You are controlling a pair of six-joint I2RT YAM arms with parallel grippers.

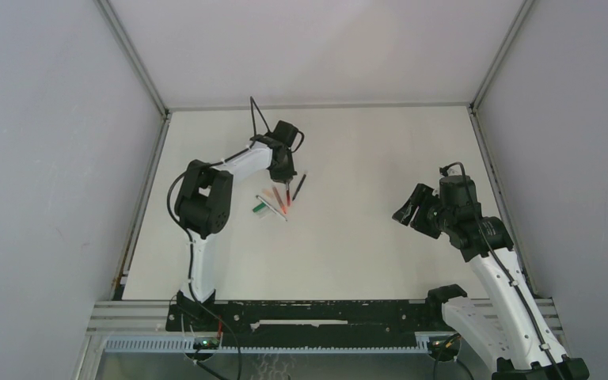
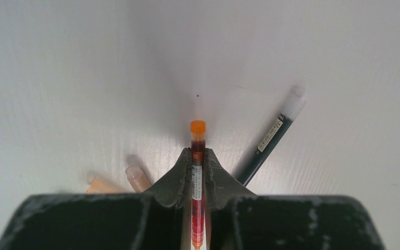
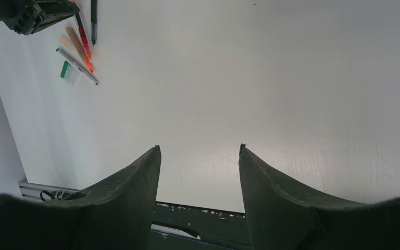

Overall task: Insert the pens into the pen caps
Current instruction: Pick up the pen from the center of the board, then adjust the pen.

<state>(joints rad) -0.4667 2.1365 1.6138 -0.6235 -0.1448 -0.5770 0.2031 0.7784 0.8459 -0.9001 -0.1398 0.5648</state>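
Observation:
My left gripper (image 2: 198, 151) is shut on a red pen (image 2: 198, 172) whose orange end (image 2: 198, 128) sticks out past the fingertips, low over the table. In the top view the left gripper (image 1: 288, 188) stands over the pile of pens (image 1: 279, 204). A dark pen (image 2: 268, 146) with a pale end lies just to the right. Two pale pink tube ends (image 2: 137, 177) lie to the left, partly hidden by the jaw. A green cap (image 1: 258, 207) lies left of the pile, beside a pale-barrelled pen (image 3: 78, 66). My right gripper (image 3: 198, 151) is open and empty, far to the right (image 1: 408, 210).
The white table (image 1: 364, 158) is walled by grey panels at left, right and back. A metal rail (image 1: 324, 313) runs along the near edge, with the arm bases on it.

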